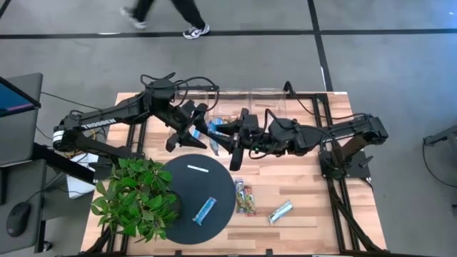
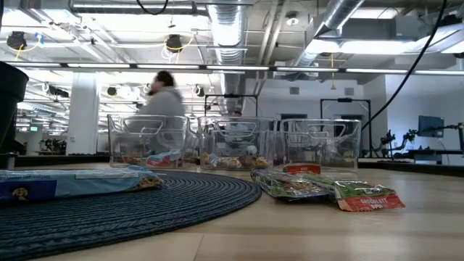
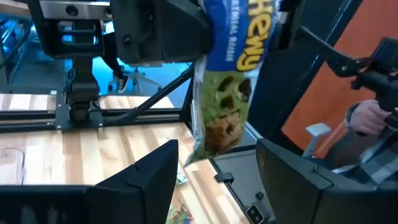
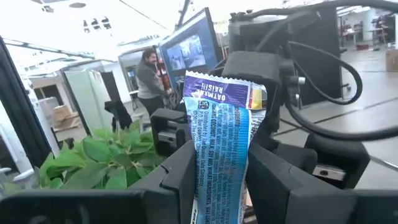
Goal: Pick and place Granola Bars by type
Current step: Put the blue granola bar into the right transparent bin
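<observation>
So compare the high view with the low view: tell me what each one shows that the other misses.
Only the high view shows both arms meeting mid-table, the right pincer shut on a blue granola bar, the open left pincer beside it, and the potted plant. Only the low view shows the contents of the three clear bins side-on. Both show the dark round mat with a blue bar on it.

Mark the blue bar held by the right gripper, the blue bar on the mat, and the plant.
held blue bar (image 4: 225,149), right wrist view, wrapper middle
mat blue bar (image 1: 205,210), high view, centre
plant (image 1: 134,196), high view, leaves
</observation>
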Action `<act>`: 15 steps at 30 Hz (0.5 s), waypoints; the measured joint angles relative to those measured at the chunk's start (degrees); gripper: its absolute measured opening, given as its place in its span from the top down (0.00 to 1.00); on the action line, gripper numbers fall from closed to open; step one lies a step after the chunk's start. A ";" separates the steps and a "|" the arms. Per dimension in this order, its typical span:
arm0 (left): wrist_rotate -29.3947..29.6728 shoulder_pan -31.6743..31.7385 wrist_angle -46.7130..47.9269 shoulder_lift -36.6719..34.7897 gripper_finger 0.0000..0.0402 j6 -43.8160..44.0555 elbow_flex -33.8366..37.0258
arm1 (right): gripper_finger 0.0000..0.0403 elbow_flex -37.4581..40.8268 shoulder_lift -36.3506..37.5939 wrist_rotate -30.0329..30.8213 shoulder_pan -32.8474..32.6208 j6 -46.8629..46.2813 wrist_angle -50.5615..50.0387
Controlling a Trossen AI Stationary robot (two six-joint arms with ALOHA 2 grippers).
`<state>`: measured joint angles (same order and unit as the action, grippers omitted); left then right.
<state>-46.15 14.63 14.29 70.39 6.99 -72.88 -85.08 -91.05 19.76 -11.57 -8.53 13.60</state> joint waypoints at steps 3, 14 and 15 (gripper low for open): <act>-0.02 0.02 -1.19 0.00 0.48 1.21 0.00 | 0.72 0.02 -0.02 -2.53 0.59 0.06 2.03; -0.03 -0.24 -3.86 0.00 0.48 2.63 0.00 | 0.72 0.02 -0.04 -6.61 2.96 0.63 3.64; -0.07 -0.24 -4.49 0.00 0.48 2.90 0.00 | 0.72 0.02 -0.15 -6.63 3.16 0.61 3.84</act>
<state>-46.22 14.39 9.79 70.39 9.89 -72.88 -85.06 -91.20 13.13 -8.40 -7.92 17.45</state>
